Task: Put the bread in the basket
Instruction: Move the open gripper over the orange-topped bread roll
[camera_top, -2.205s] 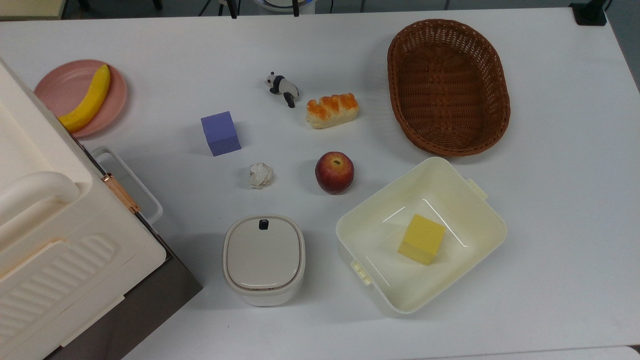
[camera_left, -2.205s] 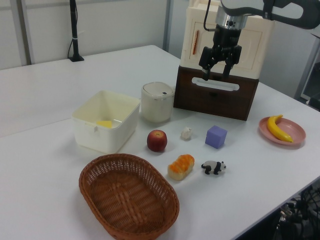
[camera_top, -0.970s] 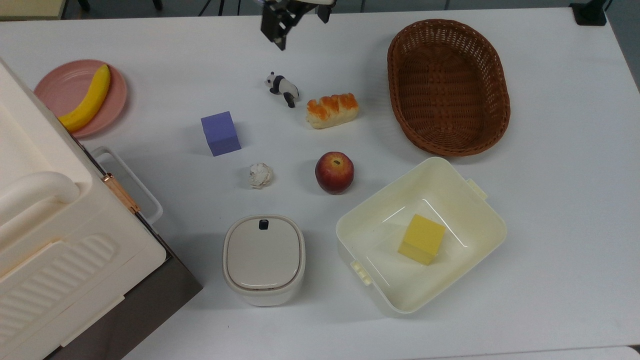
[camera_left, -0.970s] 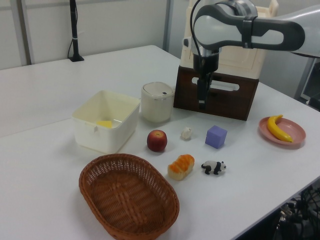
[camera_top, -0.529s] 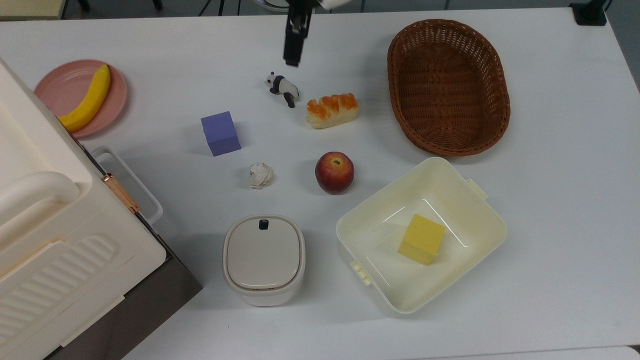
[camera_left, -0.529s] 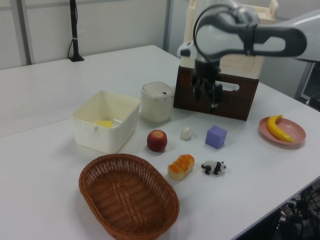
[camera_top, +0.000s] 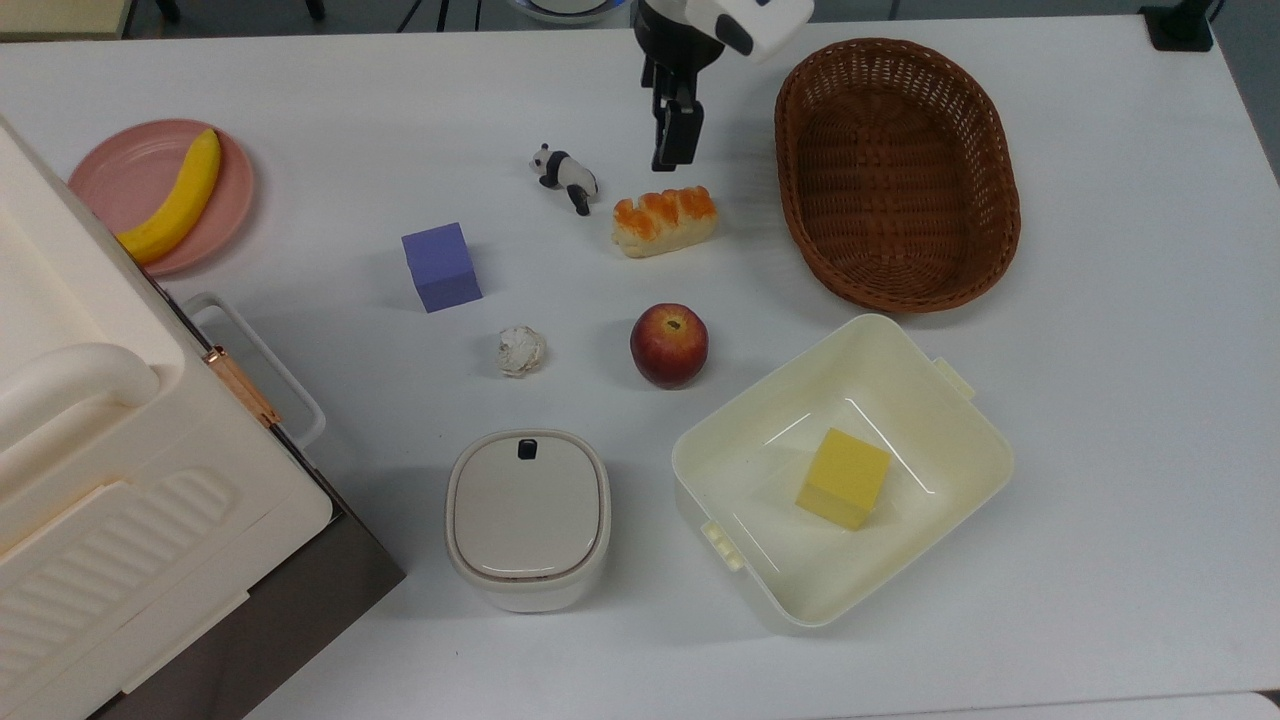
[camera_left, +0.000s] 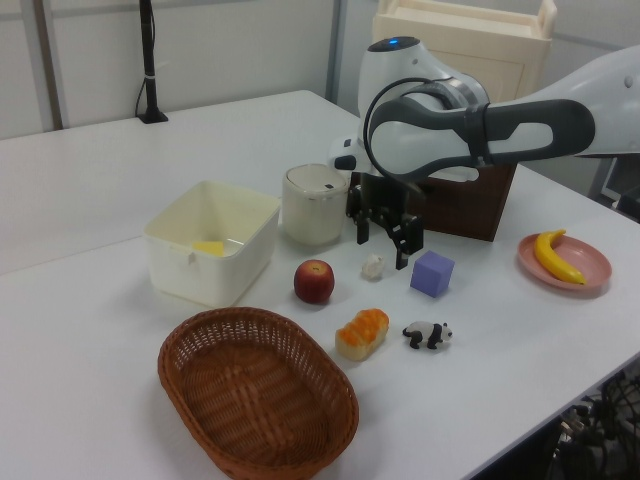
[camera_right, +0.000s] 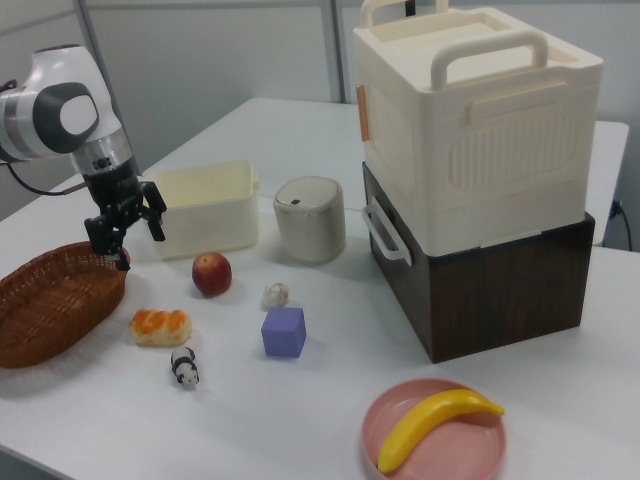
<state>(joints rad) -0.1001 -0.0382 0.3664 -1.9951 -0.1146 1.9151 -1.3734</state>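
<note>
Gripper (camera_top: 673, 150) spread wide in the top view, above bread (camera_top: 665, 220) lying on table (camera_top: 1100, 400), left of basket (camera_top: 897, 170). Left view: fingers (camera_left: 402, 255) parted, hanging high, bread (camera_left: 362, 332) untouched. Right view: gripper (camera_right: 118, 245) aloft, basket (camera_right: 50, 300) without bread; grasp, carry, drop all pending.

The bread (camera_top: 664, 221) is cream with orange top, the basket (camera_top: 897, 172) dark brown woven. The apple (camera_top: 669, 345) is red, the cube (camera_top: 441, 266) purple, the surface (camera_top: 1100, 400) white.
</note>
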